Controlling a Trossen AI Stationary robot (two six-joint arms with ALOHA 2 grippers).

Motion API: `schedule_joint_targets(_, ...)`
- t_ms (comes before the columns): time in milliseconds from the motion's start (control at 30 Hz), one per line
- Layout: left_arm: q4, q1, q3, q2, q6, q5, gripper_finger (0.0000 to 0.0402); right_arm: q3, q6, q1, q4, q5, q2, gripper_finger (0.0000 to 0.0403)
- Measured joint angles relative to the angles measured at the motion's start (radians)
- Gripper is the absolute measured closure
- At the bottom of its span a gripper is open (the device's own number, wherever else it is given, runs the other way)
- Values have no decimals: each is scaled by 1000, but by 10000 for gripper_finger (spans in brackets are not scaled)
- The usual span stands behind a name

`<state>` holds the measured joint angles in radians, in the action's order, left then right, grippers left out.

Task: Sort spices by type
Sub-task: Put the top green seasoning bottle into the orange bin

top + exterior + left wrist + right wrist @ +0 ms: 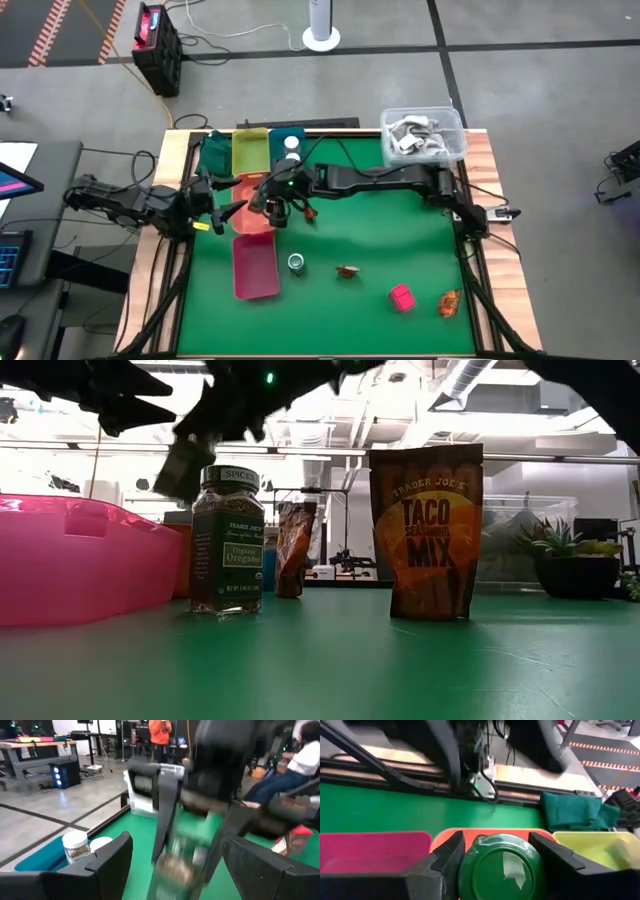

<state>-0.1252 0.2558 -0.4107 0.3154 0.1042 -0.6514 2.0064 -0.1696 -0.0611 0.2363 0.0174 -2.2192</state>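
My right gripper (276, 206) reaches across to the orange tray (250, 217) and is shut on a green-lidded jar (500, 867). My left gripper (213, 204) hovers open just left of that tray; in the left wrist view its fingers (110, 860) frame the blurred held jar (175, 865). Two white jars (75, 845) stand in the teal tray (288, 146). On the table stand a second green-lidded jar (297, 263), an orange-brown sachet (347, 271), a pink block (402, 297) and another sachet (450, 301). The low view shows the jar (228, 540) and the sachet (425, 530) upright. My right gripper pinches the green-lidded jar between its two fingers (445, 862), one on each side of the jar just under the lid's rim (465, 870). The fingers come in at a slant, more sideways than down. The jar is lifted clear over the orange tray (490, 832), its lid facing the wrist.
A green cloth (214, 155) and a yellow tray (250, 150) lie beside the teal one at the far edge. The pink tray (255, 268) lies near of the orange one. A clear tub (423, 133) sits at the far right corner. People show in the room behind.
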Motion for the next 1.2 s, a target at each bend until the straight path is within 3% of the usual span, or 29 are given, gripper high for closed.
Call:
schedule_joint_targets(200,3,1,-1,-30,-10,23,114,-1,3,-19,-106,28,-91,183)
schedule_joint_targets(467,1,1,-1,-31,-65,152,114,0,14,-45,-111,59,-161,177)
schedule_joint_targets(1033,1,1,0,-31,-67,154,114,0,9,-46,-24,67,-159,168)
schedule_joint_targets(1200,2,1,0,-31,-65,154,114,0,10,-46,-16,67,-158,146)
